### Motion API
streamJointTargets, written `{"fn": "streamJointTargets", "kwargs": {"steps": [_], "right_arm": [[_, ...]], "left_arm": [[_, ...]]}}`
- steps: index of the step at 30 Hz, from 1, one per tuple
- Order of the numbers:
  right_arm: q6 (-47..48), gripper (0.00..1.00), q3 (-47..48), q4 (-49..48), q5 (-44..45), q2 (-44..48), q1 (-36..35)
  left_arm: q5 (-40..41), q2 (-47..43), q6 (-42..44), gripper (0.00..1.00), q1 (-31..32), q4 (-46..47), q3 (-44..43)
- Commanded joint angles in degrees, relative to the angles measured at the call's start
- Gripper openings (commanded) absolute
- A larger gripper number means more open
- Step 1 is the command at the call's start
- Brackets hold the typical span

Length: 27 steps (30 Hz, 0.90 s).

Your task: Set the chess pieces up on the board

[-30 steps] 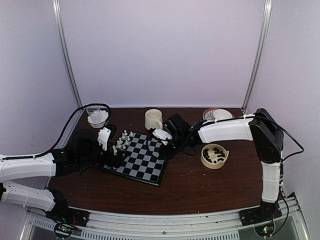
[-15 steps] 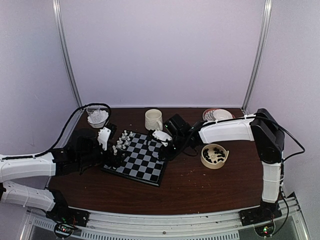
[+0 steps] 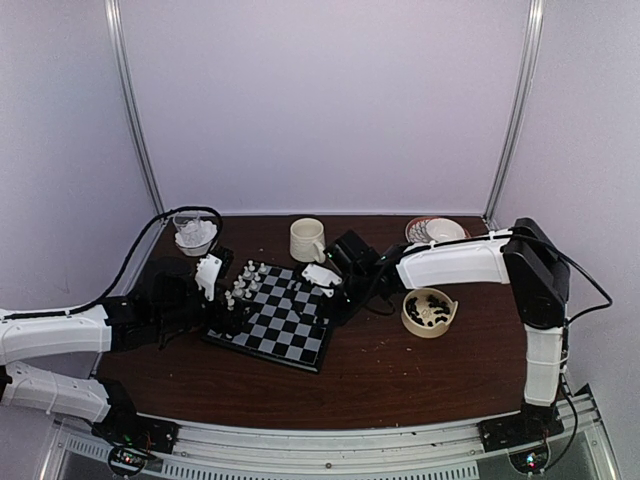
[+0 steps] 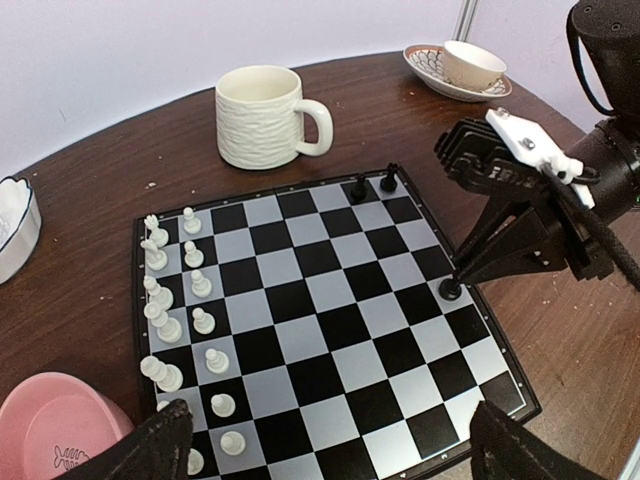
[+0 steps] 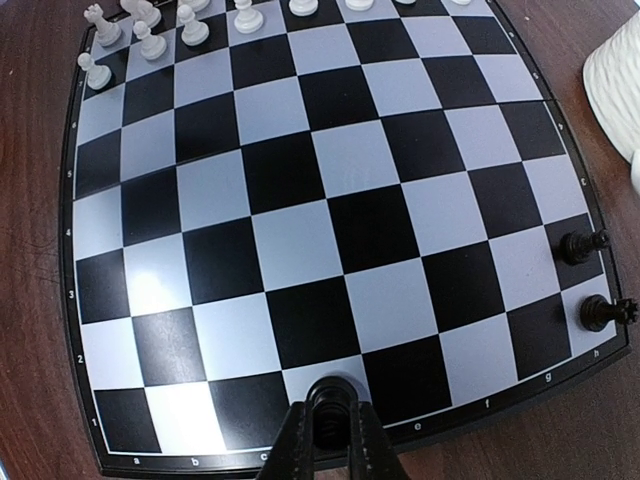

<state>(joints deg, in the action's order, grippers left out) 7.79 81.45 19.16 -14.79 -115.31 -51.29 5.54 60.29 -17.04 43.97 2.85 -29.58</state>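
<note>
The board (image 3: 278,318) lies mid-table, and white chess pieces (image 4: 160,290) fill its two rows nearest the left arm. Two black pieces (image 5: 588,280) stand near the mug, one on the opposite edge row and one a row further in. My right gripper (image 5: 328,428) is shut on a black piece (image 4: 450,289), which it holds upright at a pale square of that same edge row, on it or just above it. My left gripper (image 4: 335,455) hovers wide open over the board's near side, its fingers (image 4: 150,450) holding nothing. From above, the left gripper (image 3: 215,290) and the right gripper (image 3: 328,292) flank the board.
A cream mug (image 3: 306,239) stands just behind the board. A glass dish (image 3: 195,234) of white lumps is at the back left. A tan bowl (image 3: 428,311) with black pieces sits to the right, a cup and saucer (image 3: 436,230) behind it. A pink bowl (image 4: 50,430) lies by the left gripper.
My right gripper has shifted slightly down toward the board's edge with the black piece in it. The left arm has not moved.
</note>
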Motion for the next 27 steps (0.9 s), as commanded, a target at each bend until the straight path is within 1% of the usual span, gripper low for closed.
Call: {"fn": "streamJointTargets", "kwargs": {"steps": [1,4,5,7,10,12,17,21,23,25,26,27], "right_arm": [[1.1,0.04,-0.7,3.4,0.4,1.8,-0.7],[1.3,0.09,-0.8,3.4,0.7,2.0,-0.9],[1.4,0.13,-0.9,3.5,0.8,2.0,-1.0],[1.3,0.26,-0.9,3.4,1.1,2.2,-0.9],[1.0,0.41,-1.9,1.8,1.6,3.3,-1.1],[0.8,0.46,-3.2,0.2,1.9,4.8,-1.1],[0.1,0.51,-7.7,-4.3,3.1,10.4,-1.2],[-2.0,0.52,-13.5,-9.8,5.0,16.5,-1.2],[-3.8,0.53,-17.0,-13.4,7.2,19.8,-1.1],[-6.1,0.53,-19.7,-14.6,13.1,23.2,-0.7],[-8.6,0.54,-20.8,-14.3,18.5,24.8,-0.6],[-12.4,0.55,-21.0,-12.8,27.0,26.4,-0.5]], "left_arm": [[-0.4,0.0,0.1,0.97,-0.2,0.9,-1.8],[-0.3,0.1,0.2,0.97,-0.2,0.8,-1.8],[-0.3,0.1,0.2,0.97,-0.2,0.8,-1.8],[-0.3,0.0,0.2,0.97,-0.2,0.8,-1.8],[-0.4,0.0,0.2,0.97,-0.2,0.8,-1.9],[-0.4,-0.1,0.2,0.97,-0.2,0.7,-1.8],[-0.3,-0.2,0.3,0.97,-0.2,0.7,-1.8],[-0.1,-0.2,0.4,0.97,-0.2,1.0,-1.6],[0.1,0.2,0.5,0.97,-0.2,1.0,-1.7],[0.1,0.5,0.7,0.97,-0.2,1.1,-1.8],[0.1,0.5,0.7,0.97,-0.2,1.0,-1.8],[0.1,0.4,0.7,0.97,-0.2,1.0,-1.9]]}}
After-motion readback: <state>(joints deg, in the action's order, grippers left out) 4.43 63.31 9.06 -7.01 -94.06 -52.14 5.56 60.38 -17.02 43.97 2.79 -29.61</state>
